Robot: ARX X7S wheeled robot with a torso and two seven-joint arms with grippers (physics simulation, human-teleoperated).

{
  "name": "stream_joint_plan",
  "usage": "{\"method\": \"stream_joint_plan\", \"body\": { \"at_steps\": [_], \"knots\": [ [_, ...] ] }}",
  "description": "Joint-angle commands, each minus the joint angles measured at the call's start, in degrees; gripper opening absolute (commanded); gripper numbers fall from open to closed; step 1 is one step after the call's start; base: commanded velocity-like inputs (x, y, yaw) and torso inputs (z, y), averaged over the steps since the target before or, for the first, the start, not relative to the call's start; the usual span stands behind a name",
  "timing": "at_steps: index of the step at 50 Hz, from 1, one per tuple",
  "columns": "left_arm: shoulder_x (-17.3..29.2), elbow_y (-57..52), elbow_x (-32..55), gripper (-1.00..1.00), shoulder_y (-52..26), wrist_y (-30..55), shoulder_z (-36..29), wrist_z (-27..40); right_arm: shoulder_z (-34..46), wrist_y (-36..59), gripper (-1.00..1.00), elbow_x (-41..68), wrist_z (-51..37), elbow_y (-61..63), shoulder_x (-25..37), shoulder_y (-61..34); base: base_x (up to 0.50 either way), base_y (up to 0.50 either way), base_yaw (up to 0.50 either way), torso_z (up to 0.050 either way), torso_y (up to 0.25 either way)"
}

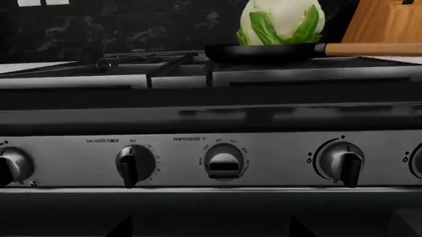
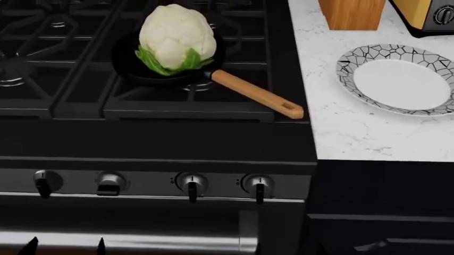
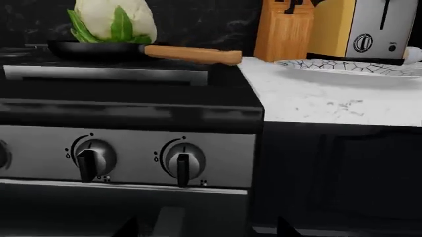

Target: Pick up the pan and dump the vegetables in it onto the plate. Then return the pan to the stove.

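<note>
The black pan (image 2: 127,61) with its wooden handle (image 2: 255,94) rests on the stove's (image 2: 64,101) front right burner. The cauliflower (image 2: 177,34) sits in it. The handle points to the front right, passing in front of the white mosaic-rimmed plate (image 2: 401,79) on the counter to the right. The pan (image 1: 260,51) and cauliflower (image 1: 280,22) also show in the left wrist view, and the pan (image 3: 96,48) and plate (image 3: 349,65) in the right wrist view. My left gripper (image 1: 211,228) is open and empty, low in front of the knob panel. My right gripper (image 3: 205,228) is open and empty, low before the stove's right corner.
A wooden knife block (image 2: 351,13) and a yellow toaster (image 2: 426,16) stand behind the plate on the white marble counter (image 2: 341,127). Silver knobs (image 2: 191,184) line the stove front. The oven door handle (image 2: 142,240) runs below them. Dark cabinets (image 2: 383,191) sit under the counter.
</note>
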State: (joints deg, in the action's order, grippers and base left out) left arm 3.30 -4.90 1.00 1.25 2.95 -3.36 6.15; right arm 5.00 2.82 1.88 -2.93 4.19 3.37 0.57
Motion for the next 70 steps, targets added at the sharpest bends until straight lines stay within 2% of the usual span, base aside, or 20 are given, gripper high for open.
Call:
{"method": "stream_joint_plan", "body": {
  "at_steps": [1,10,19,32,41,45,49,57,62,70],
  "knots": [
    [1.76,-10.46,1.51,1.0,0.44,7.82,0.85,-2.31,0.73,7.89,1.0,1.06,2.14,9.77,0.95,0.66,0.0,0.0,0.0,0.05,0.043],
    [5.6,-24.61,4.13,1.0,-0.09,21.02,3.21,-2.74,0.84,22.21,1.0,0.56,2.48,24.01,4.95,-1.63,0.0,0.0,0.0,0.05,0.044],
    [8.11,-35.11,6.32,1.0,-2.32,31.1,4.68,-3.0,-3.52,34.41,1.0,2.34,2.39,37.74,8.32,-4.63,0.0,0.0,0.0,0.05,0.044],
    [10.88,-44.68,8.92,1.0,-9.25,44.39,4.91,-3.24,-4.75,49.44,1.0,4.44,3.48,47.69,11.39,-12.88,0.0,0.0,0.0,0.05,0.044],
    [12.43,-49.53,10.55,1.0,-14.11,52.53,4.14,-3.58,-3.74,66.81,1.0,7.1,5.26,54.2,14.57,-26.43,0.0,0.0,0.0,0.05,0.044],
    [12.75,-51.33,11.64,1.0,-16.56,56.13,4.49,-3.71,-4.36,73.79,1.0,12.22,4.01,55.78,15.87,-33.62,0.0,0.0,0.0,0.05,0.045],
    [12.78,-53.23,13.22,1.0,-19.24,60.14,5.25,-4.05,-3.31,76.2,1.0,22.84,-4.38,55.76,20.47,-38.09,0.0,0.0,0.0,0.05,0.044],
    [15.03,-55.02,18.66,1.0,-23.51,64.72,5.97,-0.93,-7.69,82.82,1.0,35.12,-9.69,55.59,20.62,-46.56,0.0,0.0,0.0,0.05,0.044],
    [17.21,-54.95,24.92,1.0,-24.02,64.24,6.75,3.6,-7.94,82.77,1.0,37.94,-11.6,55.33,21.57,-47.67,0.19,0.0,0.0,0.05,0.044],
    [18.17,-54.48,26.59,1.0,-22.56,62.2,6.66,5.34,-8.98,82.26,1.0,41.19,-13.49,54.88,22.01,-47.35,0.5,0.0,0.0,0.05,0.045]
  ]
}}
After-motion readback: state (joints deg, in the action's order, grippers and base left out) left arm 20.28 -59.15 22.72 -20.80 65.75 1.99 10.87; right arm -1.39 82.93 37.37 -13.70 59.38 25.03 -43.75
